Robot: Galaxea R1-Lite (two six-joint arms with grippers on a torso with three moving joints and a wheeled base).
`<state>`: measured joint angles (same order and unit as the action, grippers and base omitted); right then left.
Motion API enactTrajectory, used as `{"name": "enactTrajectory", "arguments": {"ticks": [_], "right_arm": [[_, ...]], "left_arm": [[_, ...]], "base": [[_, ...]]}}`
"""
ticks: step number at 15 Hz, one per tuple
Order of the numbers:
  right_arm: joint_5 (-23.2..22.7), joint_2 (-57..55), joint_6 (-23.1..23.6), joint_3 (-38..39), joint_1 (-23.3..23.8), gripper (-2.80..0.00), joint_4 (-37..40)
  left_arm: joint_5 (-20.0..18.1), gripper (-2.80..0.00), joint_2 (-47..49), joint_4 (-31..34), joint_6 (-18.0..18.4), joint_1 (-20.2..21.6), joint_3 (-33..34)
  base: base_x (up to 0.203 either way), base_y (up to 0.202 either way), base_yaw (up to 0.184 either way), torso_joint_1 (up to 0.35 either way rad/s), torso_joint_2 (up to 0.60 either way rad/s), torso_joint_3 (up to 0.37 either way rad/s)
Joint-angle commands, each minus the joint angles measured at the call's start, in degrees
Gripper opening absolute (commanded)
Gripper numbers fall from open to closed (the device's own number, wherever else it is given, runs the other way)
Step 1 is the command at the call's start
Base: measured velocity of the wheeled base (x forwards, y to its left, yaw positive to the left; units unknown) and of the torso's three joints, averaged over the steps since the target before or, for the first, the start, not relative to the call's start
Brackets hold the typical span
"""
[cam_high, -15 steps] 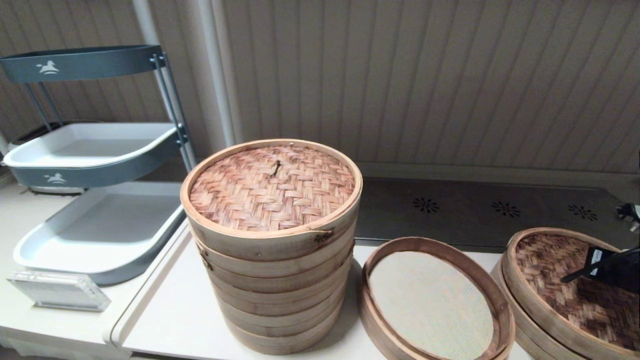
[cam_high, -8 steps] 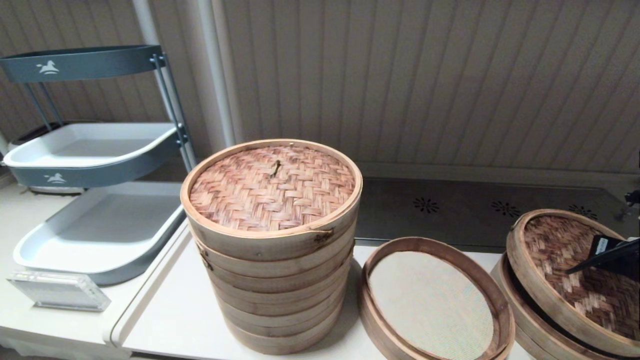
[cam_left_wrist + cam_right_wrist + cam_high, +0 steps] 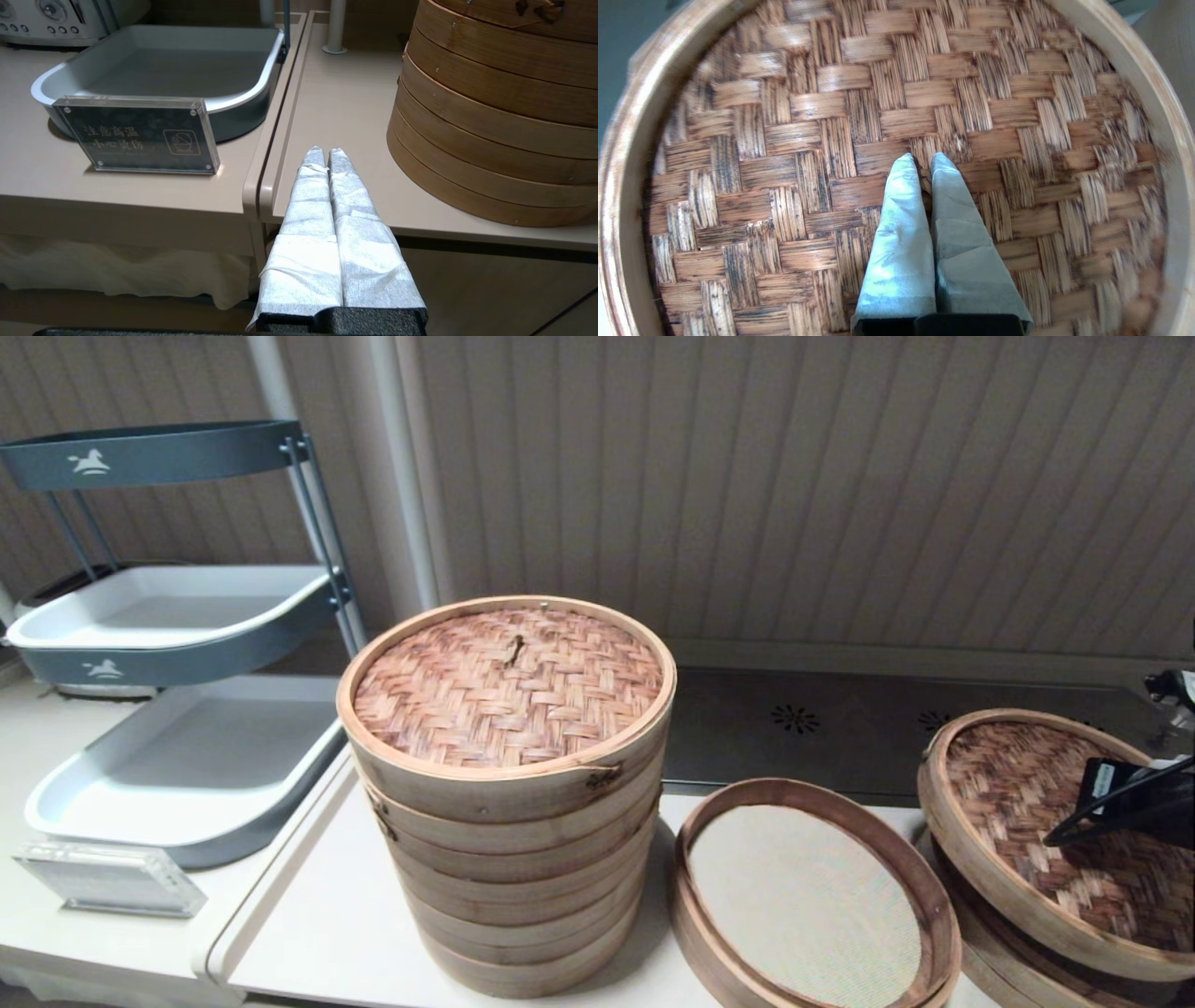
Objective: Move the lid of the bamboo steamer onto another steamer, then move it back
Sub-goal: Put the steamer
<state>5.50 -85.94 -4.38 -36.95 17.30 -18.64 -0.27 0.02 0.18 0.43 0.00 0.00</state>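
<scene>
Head view, left to right: the left gripper (image 3: 325, 151) hangs clenched and empty by the table edge (image 3: 327, 93) near the tall stack (image 3: 509, 784); the low steamer (image 3: 812, 896) sits open; at far right the right gripper (image 3: 924, 161), fingers (image 3: 901, 224) pinched on its centre knot, holds the lid (image 3: 1018, 812) tilted, raised above its base.

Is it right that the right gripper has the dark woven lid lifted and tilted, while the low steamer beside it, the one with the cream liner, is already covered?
Not quite. The right gripper does hold the dark woven lid lifted and tilted, but the low steamer beside it is uncovered: the head view shows its cream liner fully exposed.
</scene>
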Motion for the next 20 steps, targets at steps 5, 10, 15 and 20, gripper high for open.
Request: {"name": "enactTrajectory", "arguments": {"ticks": [5,10,15,20], "right_arm": [[0.05,4.65,-2.43,-1.70,-8.04,-2.80,6.42],[1.95,4.41,-5.02,-2.05,-17.49,-2.80,8.52],[5.45,2.24,-6.95,-2.61,-27.69,-2.80,8.96],[9.39,-2.89,-9.12,-4.83,-36.86,-2.80,8.89]], "left_arm": [[0.09,-2.80,0.06,-0.07,-0.16,0.00,0.18],[0.09,-2.80,0.06,-0.09,-0.16,0.00,0.18],[0.04,-2.80,0.06,-0.06,-0.16,0.00,0.18],[0.09,-2.80,0.06,-0.06,-0.16,0.00,0.18]], "base": [[0.000,0.000,0.000,0.000,0.00,0.000],[0.000,0.000,0.000,0.000,0.00,0.000],[0.000,0.000,0.000,0.000,0.00,0.000],[0.000,0.000,0.000,0.000,0.00,0.000]]}}
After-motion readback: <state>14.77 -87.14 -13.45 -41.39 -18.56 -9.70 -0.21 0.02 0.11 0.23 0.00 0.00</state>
